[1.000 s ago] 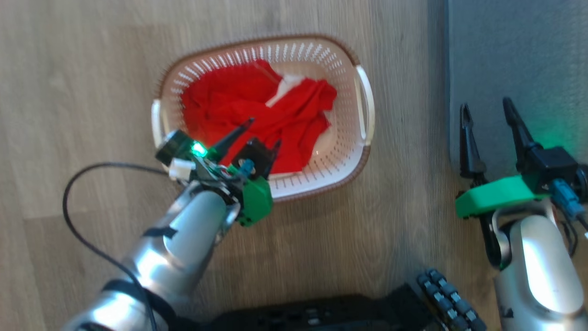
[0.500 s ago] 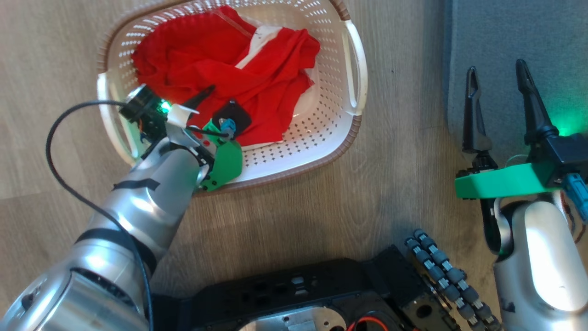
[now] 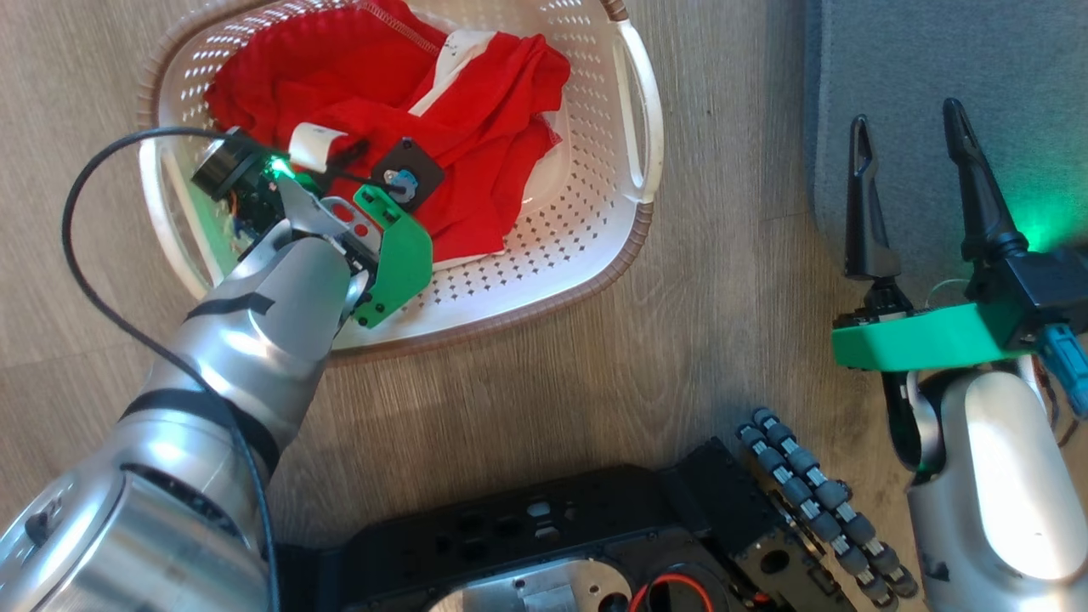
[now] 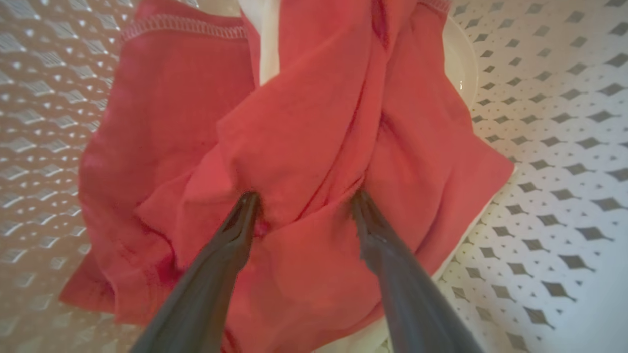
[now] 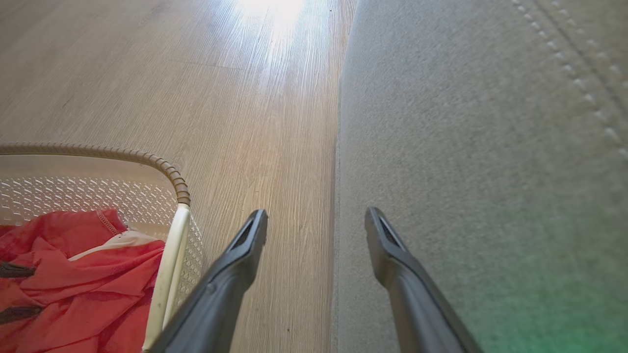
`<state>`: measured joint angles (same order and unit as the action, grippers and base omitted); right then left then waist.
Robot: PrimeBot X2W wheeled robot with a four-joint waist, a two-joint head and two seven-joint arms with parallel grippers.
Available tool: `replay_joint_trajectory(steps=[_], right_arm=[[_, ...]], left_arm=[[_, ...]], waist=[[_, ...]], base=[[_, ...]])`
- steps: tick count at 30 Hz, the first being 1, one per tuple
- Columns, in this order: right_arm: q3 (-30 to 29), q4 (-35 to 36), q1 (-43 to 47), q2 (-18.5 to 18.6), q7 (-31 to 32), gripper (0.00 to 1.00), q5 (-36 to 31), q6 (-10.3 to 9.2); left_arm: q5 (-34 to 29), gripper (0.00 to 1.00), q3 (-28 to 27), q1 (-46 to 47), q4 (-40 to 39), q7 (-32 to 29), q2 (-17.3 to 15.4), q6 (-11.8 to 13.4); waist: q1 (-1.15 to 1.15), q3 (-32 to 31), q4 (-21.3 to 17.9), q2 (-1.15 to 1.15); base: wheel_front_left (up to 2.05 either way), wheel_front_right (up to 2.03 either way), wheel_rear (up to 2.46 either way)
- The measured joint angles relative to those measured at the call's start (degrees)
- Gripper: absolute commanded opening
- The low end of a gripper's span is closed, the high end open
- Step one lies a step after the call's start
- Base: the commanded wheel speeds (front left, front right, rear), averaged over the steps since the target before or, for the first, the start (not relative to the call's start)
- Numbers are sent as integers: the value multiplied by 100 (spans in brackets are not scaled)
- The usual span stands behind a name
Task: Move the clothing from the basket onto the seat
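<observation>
Wood-grain floor spreads under everything; the grey seat fills the far right, its edge running straight along the boards, with a line of pale stitching curving across it in the right wrist view. The basket stands on the floor left of the seat and apart from it, its brown rim and one white handle turned toward the seat. The clothing lies bunched inside the basket (bright red, with a white strip and a pale stitched hem), covering most of the bottom and leaving the right wall bare. The left gripper reaches down into the basket from the near left; its jaws are spread, both tips pressed into the red fabric with a fold bulging between them, not pinched. The right gripper hangs at the near right above the seat's left edge; its jaws are wide apart and hold nothing. A black cable loops off the left arm over the floor.
</observation>
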<state>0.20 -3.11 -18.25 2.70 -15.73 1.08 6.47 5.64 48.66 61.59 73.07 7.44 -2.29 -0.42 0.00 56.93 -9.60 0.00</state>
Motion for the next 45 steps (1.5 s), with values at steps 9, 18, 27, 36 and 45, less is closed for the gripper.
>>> replay_joint_trajectory(steps=[9, 18, 27, 36, 45], right_arm=[[12, 137, 25, 0, 0, 100, -10, -1], [-3, 179, 50, 0, 0, 100, -62, -2], [-3, 62, 14, 0, 1, 100, -68, -2], [79, -364, -198, -1, 15, 100, 44, 3], [105, -881, -358, 0, 69, 100, 49, 63]], left_arm=[[270, 100, 291, 93, -9, -444, 0, -177], [705, 0, 453, 92, -121, -630, -1, -243], [1007, 0, 628, 92, -143, -485, -2, -220], [1238, 0, 714, 83, -78, -54, -2, -38], [1592, 0, 883, -553, -204, 377, 0, 18]], waist=[[0, 99, 2, 0], [0, 127, 38, 0], [0, 23, 99, 0], [1, -291, 80, 0], [0, -1124, 195, 0]], base=[[0, 0, 0], [0, 0, 0], [0, 0, 0], [0, 0, 0], [0, 0, 0]])
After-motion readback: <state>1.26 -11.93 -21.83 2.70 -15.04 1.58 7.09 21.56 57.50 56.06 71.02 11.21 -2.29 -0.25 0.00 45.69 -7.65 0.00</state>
